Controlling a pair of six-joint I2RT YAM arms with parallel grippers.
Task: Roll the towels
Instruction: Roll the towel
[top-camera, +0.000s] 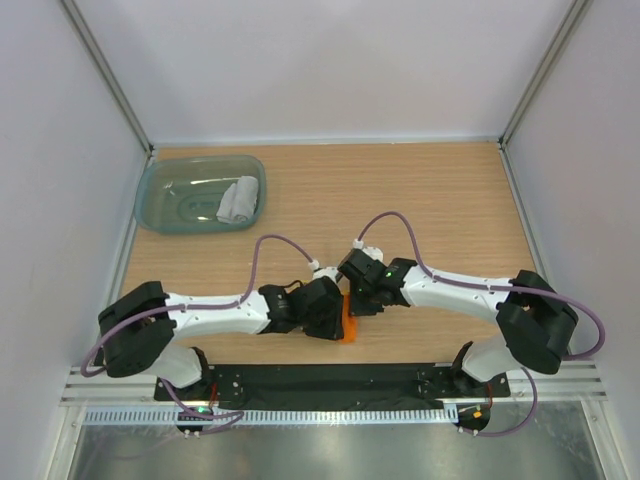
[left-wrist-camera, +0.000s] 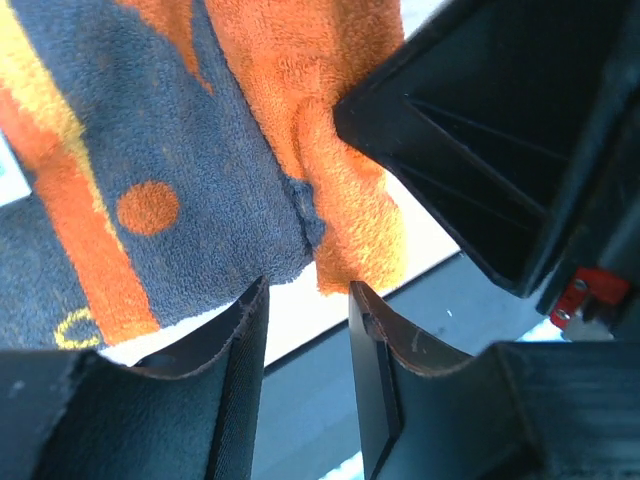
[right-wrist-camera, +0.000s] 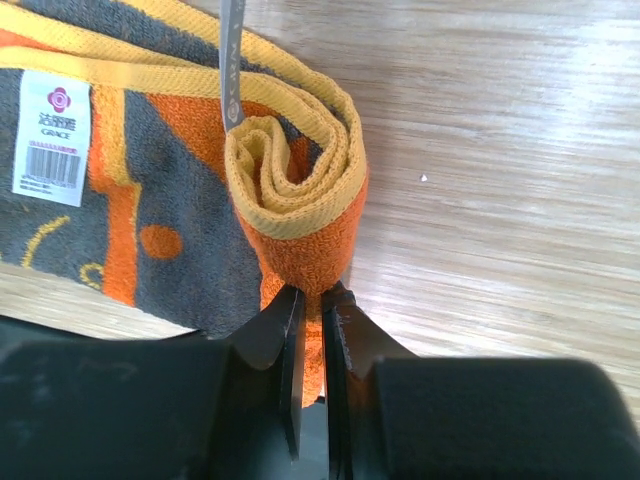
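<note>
The orange towel (top-camera: 348, 325) lies near the table's front edge, between my two grippers. In the right wrist view one end of the orange towel (right-wrist-camera: 300, 235) is curled into a loose roll with a yellow border, and the rest lies flat showing a grey face. My right gripper (right-wrist-camera: 312, 292) is shut on the orange outer layer of that roll. My left gripper (left-wrist-camera: 308, 290) is open with nothing between its fingers, its tips just short of the towel's edge (left-wrist-camera: 345, 200). The light grey towel (top-camera: 238, 200) sits rolled inside the tub.
The translucent teal tub (top-camera: 160, 195) stands at the back left of the wooden table. The right gripper's black body (left-wrist-camera: 500, 150) is close to my left fingers. A white label (right-wrist-camera: 50, 135) is on the towel's flat part.
</note>
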